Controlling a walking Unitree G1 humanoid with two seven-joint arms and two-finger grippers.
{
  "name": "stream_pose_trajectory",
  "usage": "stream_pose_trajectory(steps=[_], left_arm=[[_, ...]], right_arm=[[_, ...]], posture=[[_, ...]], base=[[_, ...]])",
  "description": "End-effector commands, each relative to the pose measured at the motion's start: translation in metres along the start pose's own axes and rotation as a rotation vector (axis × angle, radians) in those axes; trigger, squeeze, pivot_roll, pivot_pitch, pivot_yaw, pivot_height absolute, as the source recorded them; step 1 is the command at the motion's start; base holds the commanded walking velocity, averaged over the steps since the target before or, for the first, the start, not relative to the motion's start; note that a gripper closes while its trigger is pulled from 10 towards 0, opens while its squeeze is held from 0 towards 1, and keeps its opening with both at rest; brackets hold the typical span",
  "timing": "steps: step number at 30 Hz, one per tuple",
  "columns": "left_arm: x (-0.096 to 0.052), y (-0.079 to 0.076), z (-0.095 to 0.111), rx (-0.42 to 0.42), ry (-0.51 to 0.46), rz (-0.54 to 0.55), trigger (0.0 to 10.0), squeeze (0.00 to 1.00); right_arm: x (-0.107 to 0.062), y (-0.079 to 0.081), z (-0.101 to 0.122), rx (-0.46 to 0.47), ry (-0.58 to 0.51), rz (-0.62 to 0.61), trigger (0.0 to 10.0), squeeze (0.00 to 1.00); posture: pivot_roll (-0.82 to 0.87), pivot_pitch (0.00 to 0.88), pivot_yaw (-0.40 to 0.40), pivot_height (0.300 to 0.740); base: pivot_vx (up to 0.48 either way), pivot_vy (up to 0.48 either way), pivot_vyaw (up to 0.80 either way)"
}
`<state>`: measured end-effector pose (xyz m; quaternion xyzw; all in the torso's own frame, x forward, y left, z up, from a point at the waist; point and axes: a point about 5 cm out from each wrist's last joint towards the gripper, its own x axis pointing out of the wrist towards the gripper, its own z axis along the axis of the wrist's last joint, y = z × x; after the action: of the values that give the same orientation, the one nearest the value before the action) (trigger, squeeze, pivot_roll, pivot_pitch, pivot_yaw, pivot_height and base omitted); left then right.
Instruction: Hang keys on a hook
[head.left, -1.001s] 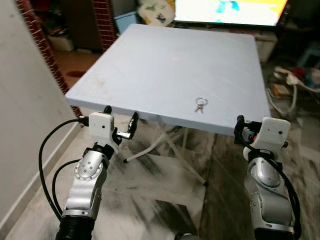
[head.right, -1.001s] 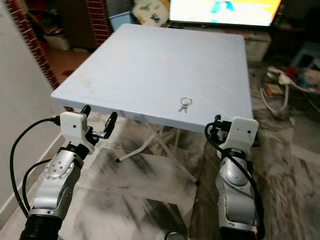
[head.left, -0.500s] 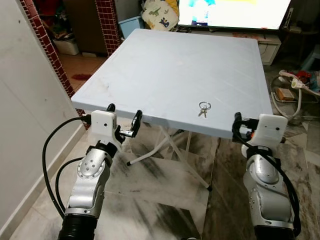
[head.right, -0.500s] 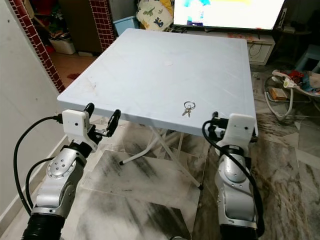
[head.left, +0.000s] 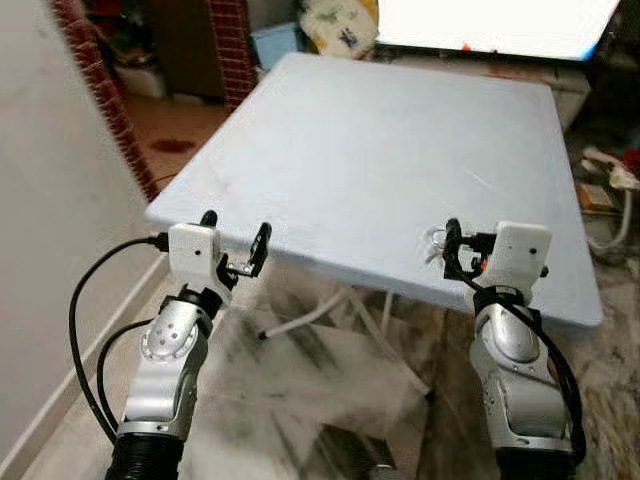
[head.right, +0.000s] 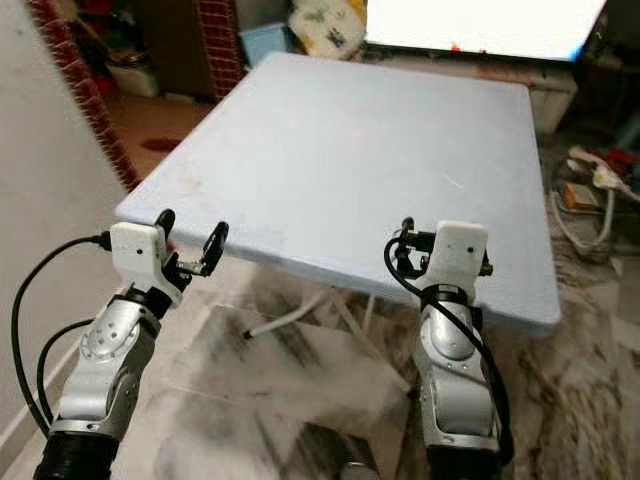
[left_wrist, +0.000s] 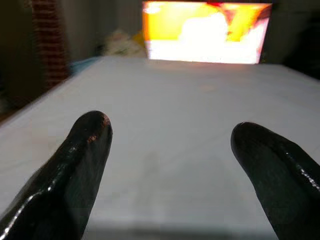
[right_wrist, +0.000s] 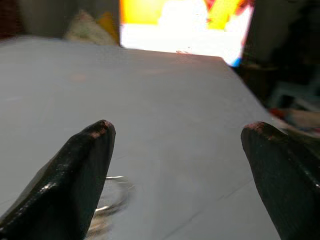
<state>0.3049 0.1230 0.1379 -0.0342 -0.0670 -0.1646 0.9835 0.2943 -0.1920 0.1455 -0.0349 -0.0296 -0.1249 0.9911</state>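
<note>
Closest in, down at the near edge of the pale blue tabletop (head.left: 380, 150): right hand (head.left: 452, 250) spread wide and empty, poised low over the surface and pointing across it. Just beside one black finger (right_wrist: 85, 170), and partly hidden behind it, the keys (right_wrist: 112, 200), lying flat on the tabletop close to its near edge on the right side. Blurred, yet readable as a thin silvery ring with a small pale bunch attached; too smeared to count the keys. Probably light, hard and slippery, metal on a smooth top, so apt to skate away from a clumsy pinch. Probably loose too, with the keys swinging free under the ring once lifted. Best taken at the bunch, or across the ring's rim with a finger on each side, leaving the ring's opening free for slipping over a hook. Over to the left, at the same near edge but well apart from the keys: left hand (head.left: 236, 240), likewise opened wide, gripping nothing, higher than the tabletop's rim. Farther on, bare tabletop stretching away. Beyond it, a bright screen (head.left: 500, 25) and, off to the left, a red brick pillar (head.left: 100, 90).
</note>
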Motion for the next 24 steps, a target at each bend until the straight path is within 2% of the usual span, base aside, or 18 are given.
stream_pose_trajectory(steps=[1, 8, 15, 17, 23, 24], left_arm=[[-0.003, 0.011, 0.004, 0.026, -0.001, 0.019, 10.0, 0.0], [-0.007, 0.01, 0.001, 0.026, 0.01, 0.016, 10.0, 0.0], [-0.013, 0.011, -0.001, 0.036, 0.03, 0.004, 10.0, 0.0], [-0.015, 0.011, -0.002, 0.041, 0.038, -0.001, 10.0, 0.0], [-0.023, 0.011, -0.005, 0.043, 0.065, -0.02, 10.0, 0.0], [-0.023, 0.01, -0.005, 0.041, 0.065, -0.025, 10.0, 0.0]], right_arm=[[-0.001, 0.01, 0.003, 0.022, -0.007, 0.026, 10.0, 0.0], [-0.005, 0.016, 0.0, 0.036, 0.01, 0.034, 10.0, 0.0], [-0.019, 0.022, -0.012, 0.051, 0.074, 0.058, 10.0, 0.0], [-0.021, 0.022, -0.014, 0.03, 0.08, 0.062, 10.0, 0.0], [-0.031, 0.01, -0.02, 0.004, 0.13, 0.024, 10.0, 0.0], [-0.031, 0.009, -0.022, 0.023, 0.137, 0.01, 10.0, 0.0]], posture=[[-0.15, 0.076, 0.045, 0.74], [-0.14, 0.081, 0.045, 0.74], [-0.13, 0.087, 0.051, 0.74], [-0.13, 0.089, 0.053, 0.74], [-0.14, 0.104, 0.068, 0.74], [-0.14, 0.105, 0.069, 0.74]], base=[[0.334, 0.0, 0.0], [0.0, 0.0, 0.0], [0.0, 0.0, 0.0], [0.0, 0.0, 0.0], [0.0, 0.0, 0.0], [0.0, 0.0, 0.0]])
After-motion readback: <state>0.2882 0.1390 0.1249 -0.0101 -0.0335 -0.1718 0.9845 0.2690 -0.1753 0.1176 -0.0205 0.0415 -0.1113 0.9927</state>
